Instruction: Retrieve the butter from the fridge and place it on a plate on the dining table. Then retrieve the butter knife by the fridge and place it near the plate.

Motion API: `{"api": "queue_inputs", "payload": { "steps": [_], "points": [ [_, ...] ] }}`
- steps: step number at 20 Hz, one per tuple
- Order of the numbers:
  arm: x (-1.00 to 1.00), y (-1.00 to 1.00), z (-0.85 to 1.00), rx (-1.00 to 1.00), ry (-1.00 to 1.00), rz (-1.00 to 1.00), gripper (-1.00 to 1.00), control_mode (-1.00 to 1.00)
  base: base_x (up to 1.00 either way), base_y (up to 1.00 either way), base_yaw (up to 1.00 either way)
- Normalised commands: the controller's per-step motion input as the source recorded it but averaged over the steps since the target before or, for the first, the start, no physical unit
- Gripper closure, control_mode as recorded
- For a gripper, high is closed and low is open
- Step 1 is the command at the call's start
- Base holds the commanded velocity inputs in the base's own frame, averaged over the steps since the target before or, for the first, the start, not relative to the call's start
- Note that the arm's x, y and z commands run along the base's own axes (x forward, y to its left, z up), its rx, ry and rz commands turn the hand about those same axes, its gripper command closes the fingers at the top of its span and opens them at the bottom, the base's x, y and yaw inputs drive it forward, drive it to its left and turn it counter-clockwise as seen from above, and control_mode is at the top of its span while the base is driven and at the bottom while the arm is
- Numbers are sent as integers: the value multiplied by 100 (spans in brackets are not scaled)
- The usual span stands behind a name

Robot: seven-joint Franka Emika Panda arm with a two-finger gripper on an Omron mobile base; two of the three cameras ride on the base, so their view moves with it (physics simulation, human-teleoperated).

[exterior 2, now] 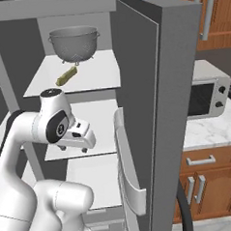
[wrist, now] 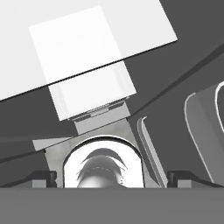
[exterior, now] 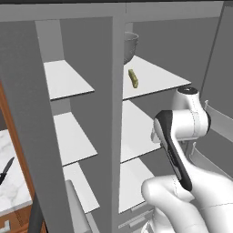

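Note:
The fridge (exterior: 116, 118) stands open with white shelves in both halves. The butter (exterior: 132, 78), a small yellow-olive stick, lies on the top right shelf, also seen in the right base view (exterior 2: 66, 76), just in front of a grey colander (exterior 2: 74, 42). My gripper (exterior 2: 72, 149) hangs open and empty in front of the shelf below, fingers pointing down, well under the butter. In the hand view its dark fingertips (wrist: 42, 176) stand wide apart over the lower shelves. The dark butter knife (exterior: 6, 170) lies on a marble top left of the fridge. The plate and dining table are out of view.
The open right fridge door (exterior 2: 150, 101) with its white door bins (exterior 2: 128, 174) stands close beside my arm. Beyond it, a microwave (exterior 2: 206, 95) sits on a marble counter over wooden cabinets (exterior 2: 203, 180).

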Motion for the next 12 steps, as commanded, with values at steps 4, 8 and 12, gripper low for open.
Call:
{"api": "queue_inputs", "payload": {
  "steps": [4,8,12],
  "points": [
    [0,0,0,0,0,0,-100,100,10,0,0],
    [0,0,0,0,0,0,-100,100,12,3,0],
    [0,0,0,0,0,0,-100,100,4,5,0]
  ]
}}
